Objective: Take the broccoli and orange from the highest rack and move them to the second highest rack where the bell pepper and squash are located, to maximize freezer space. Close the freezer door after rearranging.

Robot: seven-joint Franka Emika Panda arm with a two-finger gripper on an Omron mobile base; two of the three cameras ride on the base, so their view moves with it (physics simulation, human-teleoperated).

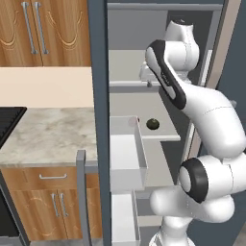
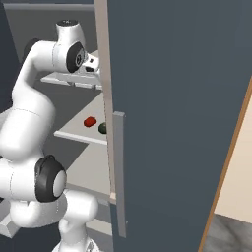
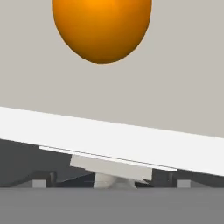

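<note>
Directly ahead at twelve o'clock, smooth bright orange ball (image 3: 101,27) rests on pale grey shelf slab (image 3: 131,100); my claw stands spread, empty.

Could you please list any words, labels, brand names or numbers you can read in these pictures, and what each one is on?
None: no text, label, brand or number can be read anywhere.
The freezer door, the orange, the highest rack, the wooden cupboards and the marble counter all show plain surfaces.
</note>
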